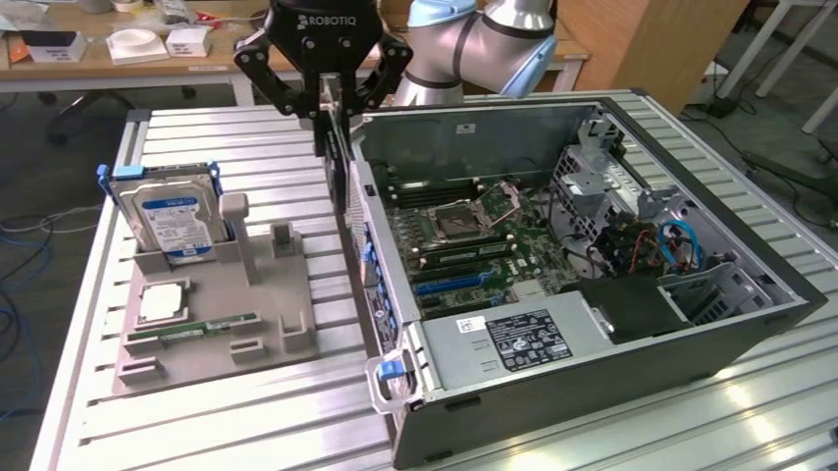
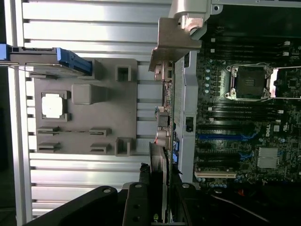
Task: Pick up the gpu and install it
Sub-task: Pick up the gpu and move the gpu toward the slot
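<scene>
The gpu is a thin dark card seen edge-on, hanging straight down from my gripper, which is shut on its upper edge. It hovers over the left side wall of the open computer case, just outside the motherboard. In the wrist view the gpu runs away from the gripper, with its silver bracket at the far end. The black fingers clamp it from both sides. Blue expansion slots lie on the board beside the card.
A grey parts holder sits on the slatted table at the exterior view's left. It carries a blue-labelled hard drive, a processor and a green RAM stick. A power supply fills the case's near corner.
</scene>
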Controlling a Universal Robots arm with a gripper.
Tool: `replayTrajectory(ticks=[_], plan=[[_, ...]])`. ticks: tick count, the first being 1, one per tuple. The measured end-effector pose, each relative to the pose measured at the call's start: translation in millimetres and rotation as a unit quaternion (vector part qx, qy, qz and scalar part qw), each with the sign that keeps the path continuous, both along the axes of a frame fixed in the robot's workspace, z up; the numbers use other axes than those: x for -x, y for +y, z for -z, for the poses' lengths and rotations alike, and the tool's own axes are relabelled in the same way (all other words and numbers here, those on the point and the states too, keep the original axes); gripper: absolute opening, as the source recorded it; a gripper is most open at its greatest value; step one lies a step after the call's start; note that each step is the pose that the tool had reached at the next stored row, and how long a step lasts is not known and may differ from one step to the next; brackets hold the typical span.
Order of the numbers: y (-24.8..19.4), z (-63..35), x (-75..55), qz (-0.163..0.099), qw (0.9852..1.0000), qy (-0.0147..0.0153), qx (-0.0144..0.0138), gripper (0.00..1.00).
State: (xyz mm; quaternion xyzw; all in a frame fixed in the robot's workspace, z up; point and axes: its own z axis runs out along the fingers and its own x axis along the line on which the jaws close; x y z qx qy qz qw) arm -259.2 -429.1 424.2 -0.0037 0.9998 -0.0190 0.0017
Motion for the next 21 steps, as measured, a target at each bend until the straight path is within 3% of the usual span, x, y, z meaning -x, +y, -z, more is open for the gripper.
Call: replayTrajectory(ticks=[21], plan=[[0.0,0.1,-20.7,0.000,1.0000,0.0000,0.0000,0.27]])
